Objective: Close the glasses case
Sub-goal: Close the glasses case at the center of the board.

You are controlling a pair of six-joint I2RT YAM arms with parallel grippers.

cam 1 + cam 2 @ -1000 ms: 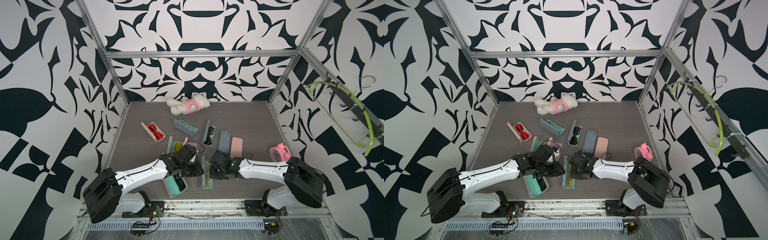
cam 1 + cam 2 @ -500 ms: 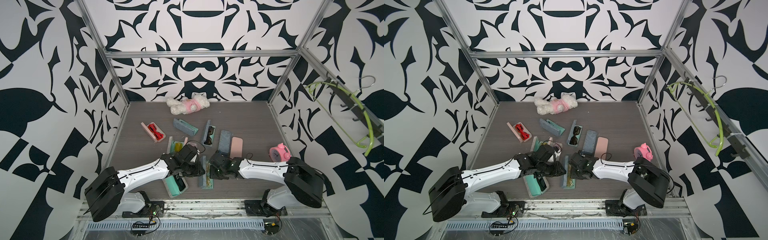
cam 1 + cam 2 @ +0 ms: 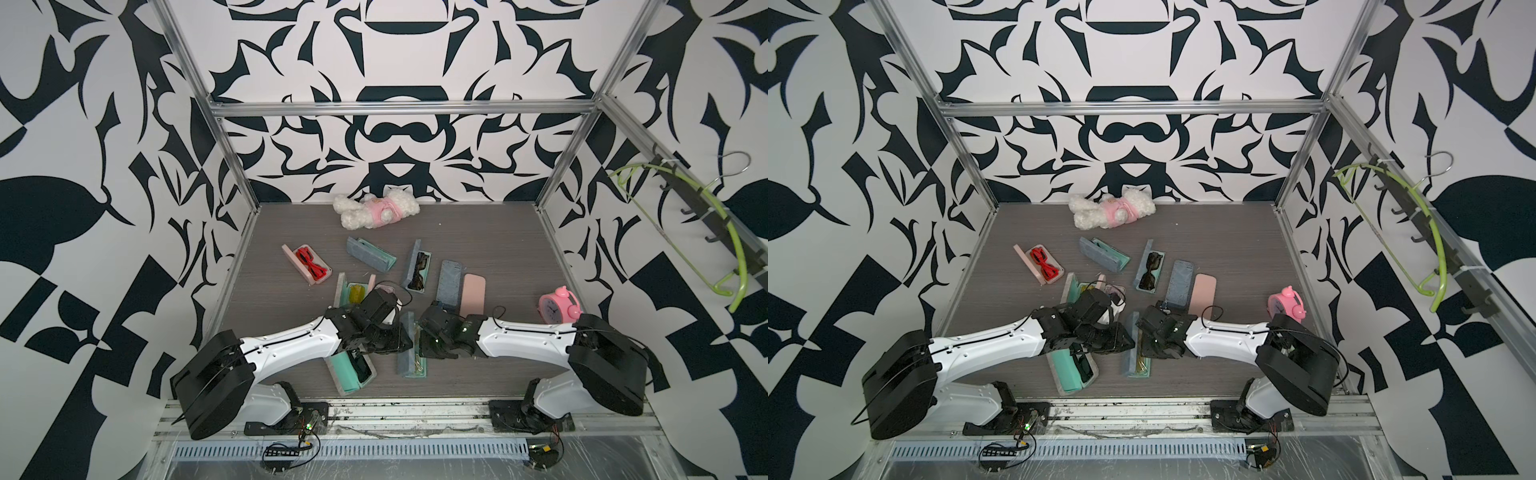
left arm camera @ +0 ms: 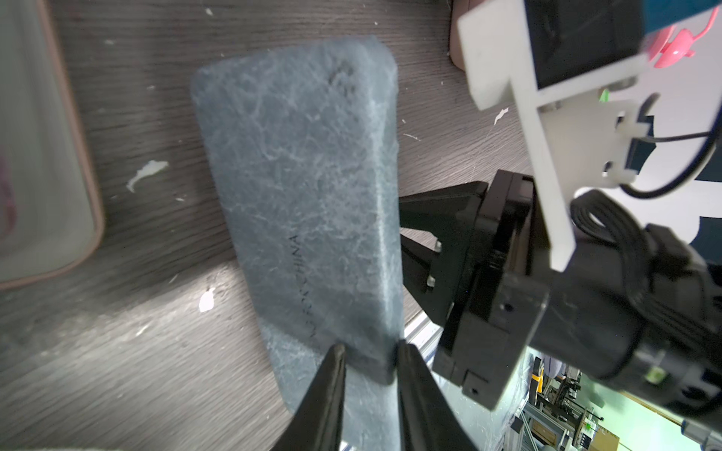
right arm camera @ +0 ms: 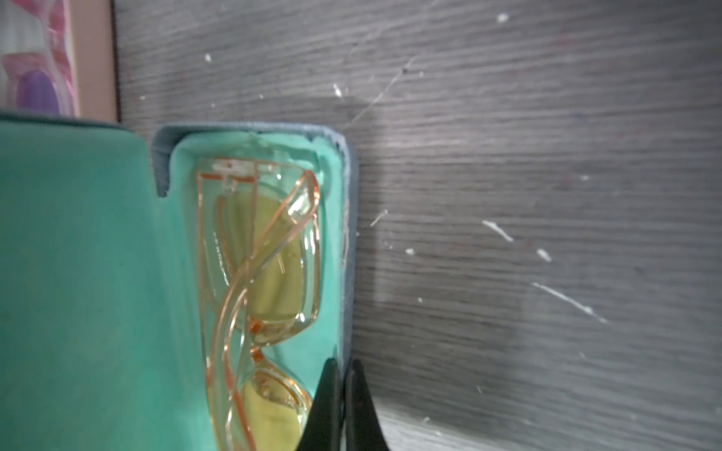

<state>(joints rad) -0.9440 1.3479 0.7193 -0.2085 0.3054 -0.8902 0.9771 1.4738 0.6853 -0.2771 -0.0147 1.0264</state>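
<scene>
The glasses case (image 3: 413, 365) (image 3: 1139, 365) lies near the front middle, grey-blue outside and teal inside. Its lid (image 4: 312, 195) stands raised. Yellow-lensed glasses with a clear orange frame (image 5: 265, 265) lie in the base. My left gripper (image 4: 369, 351) (image 3: 404, 338) is shut on the lid's edge, one finger on each face. My right gripper (image 5: 344, 371) (image 3: 424, 334) is shut on the base's thin side wall (image 5: 347, 234). In both top views the two grippers are on either side of the case, with the lid still in view between them.
Several other cases lie around: a teal one with dark glasses (image 3: 353, 370) under my left arm, a pink one with red glasses (image 3: 309, 270), closed grey (image 3: 449, 282) and pink (image 3: 473, 293) ones. A pink alarm clock (image 3: 559, 307) stands right, a plush toy (image 3: 376, 212) at the back.
My left gripper has tightened slightly on the lid. Both arms stay almost where they were, and the case's lid has swung a little towards closed.
</scene>
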